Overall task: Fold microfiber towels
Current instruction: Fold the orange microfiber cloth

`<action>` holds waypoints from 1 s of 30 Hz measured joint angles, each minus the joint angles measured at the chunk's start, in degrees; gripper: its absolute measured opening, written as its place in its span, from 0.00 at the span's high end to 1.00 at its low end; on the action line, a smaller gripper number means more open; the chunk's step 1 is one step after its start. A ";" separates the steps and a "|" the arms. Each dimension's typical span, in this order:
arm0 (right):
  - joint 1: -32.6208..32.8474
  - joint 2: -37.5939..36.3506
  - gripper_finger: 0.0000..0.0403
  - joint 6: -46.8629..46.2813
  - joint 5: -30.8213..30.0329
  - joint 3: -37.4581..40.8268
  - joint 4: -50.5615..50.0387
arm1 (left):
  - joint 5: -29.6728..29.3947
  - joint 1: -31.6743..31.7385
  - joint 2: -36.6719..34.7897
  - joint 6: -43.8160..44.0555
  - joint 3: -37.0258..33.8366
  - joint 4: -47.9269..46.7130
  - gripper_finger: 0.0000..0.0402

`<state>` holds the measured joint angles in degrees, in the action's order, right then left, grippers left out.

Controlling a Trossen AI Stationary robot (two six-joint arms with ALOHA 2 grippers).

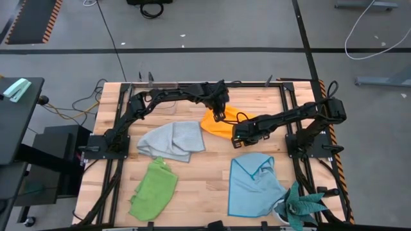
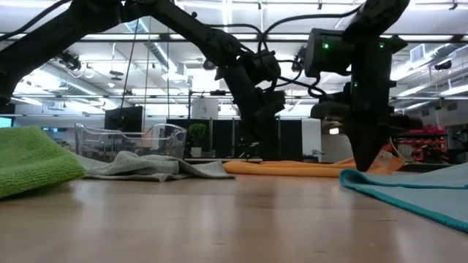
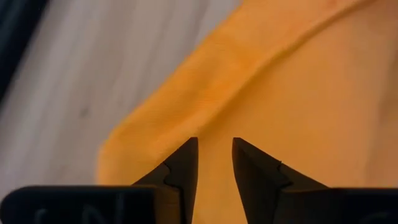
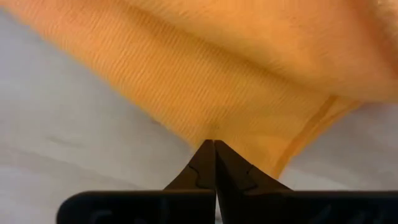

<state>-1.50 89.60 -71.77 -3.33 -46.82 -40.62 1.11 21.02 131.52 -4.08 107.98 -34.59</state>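
The orange-yellow towel lies bunched on the table's far middle. My left gripper slants down close over a folded ridge of it, its fingers a narrow gap apart. My right gripper points down at the towel's near right edge and is shut over it. The grey towel lies crumpled at centre left. The lime green towel is at near left and the light blue towel at near right, one corner turned over. My left gripper stands over the orange-yellow towel with cloth showing behind the gap between its fingers; I cannot tell whether the fingertips touch it. My right gripper is shut over the towel's edge, its two fingertips coming from above and pointing down. One layer between them, several or none, I cannot tell. The towel lies on the table.
A clear plastic box stands at the far edge, left of centre. A teal spiky-leaved plant sits at the near right corner. Bare wood shows between the green and blue towels.
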 joint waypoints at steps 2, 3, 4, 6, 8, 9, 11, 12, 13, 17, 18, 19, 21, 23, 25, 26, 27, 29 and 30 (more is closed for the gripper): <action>0.94 0.00 0.99 -0.04 0.62 -0.35 0.07 | -2.19 -0.36 0.00 -0.09 0.00 -0.53 0.76; 1.44 -0.01 0.99 -0.16 0.80 -0.57 0.07 | -2.92 -0.46 0.00 -0.61 0.00 -0.84 0.76; 2.04 -0.04 0.99 -0.49 0.91 -0.76 0.07 | -3.57 -0.63 0.00 -0.99 0.00 -1.06 0.77; 3.11 -0.04 0.99 -1.08 0.91 -1.21 -0.01 | -4.33 -0.97 0.00 -1.39 0.00 -1.27 0.78; 4.21 -0.05 0.99 -1.46 0.84 -1.86 0.10 | -4.51 -1.05 0.00 -1.44 0.00 -1.24 0.79; 4.63 -0.07 0.99 -1.53 0.57 -2.11 0.15 | -4.50 -1.05 0.00 -1.39 0.00 -1.22 0.79; 5.14 -0.09 0.99 -1.57 -0.63 -2.49 0.07 | -4.48 -1.05 0.00 -1.11 0.00 -1.27 0.79; 5.21 -0.09 0.99 -1.61 -1.37 -2.67 0.11 | -4.53 -1.00 0.00 -1.09 0.00 -1.27 0.80; 5.12 -0.11 0.99 -1.74 -1.93 -2.76 0.09 | -4.53 -0.95 0.00 -1.05 0.00 -1.27 0.80; 3.69 -0.11 0.99 -1.79 -2.45 -2.80 0.07 | -4.55 -0.94 0.06 1.44 0.00 -1.23 0.84; 3.15 -0.12 0.99 -1.79 -2.59 -2.80 0.07 | -4.55 -0.94 0.26 1.90 0.00 -1.01 0.85; 2.62 -0.13 0.99 -1.79 -2.79 -2.80 0.07 | -4.54 -0.94 0.43 1.92 0.00 -0.92 0.86; 1.54 -0.13 0.99 -1.79 -3.18 -2.80 -0.02 | -4.55 -0.95 0.64 1.92 -0.09 -1.56 0.89; 0.37 -0.15 0.99 -1.79 -3.24 -2.61 -0.25 | -4.51 -0.88 1.03 1.95 -0.07 -0.85 0.93; -0.35 -0.15 0.99 -1.76 -3.24 -2.55 -2.18 | -4.48 -0.58 1.11 2.62 -0.09 -1.80 0.97; -0.48 -0.15 0.99 -1.70 -3.24 -2.52 -2.69 | -4.49 -0.30 1.11 3.44 -0.09 -1.96 0.98; -0.65 -0.15 0.99 -1.30 -3.23 -2.52 -2.69 | -4.24 -0.02 1.03 4.16 -0.09 -2.42 0.98; -0.67 -0.15 0.99 -0.10 -3.44 -2.72 -1.52 | -2.21 0.67 0.46 5.28 -0.09 -4.13 0.97; -0.67 -0.15 0.99 0.42 -3.59 -3.19 -0.92 | -0.56 1.06 0.01 5.58 -0.09 -4.95 0.96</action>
<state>-2.17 89.45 -71.34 -6.92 -50.01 -41.55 0.55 22.08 131.53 1.50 107.90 -39.54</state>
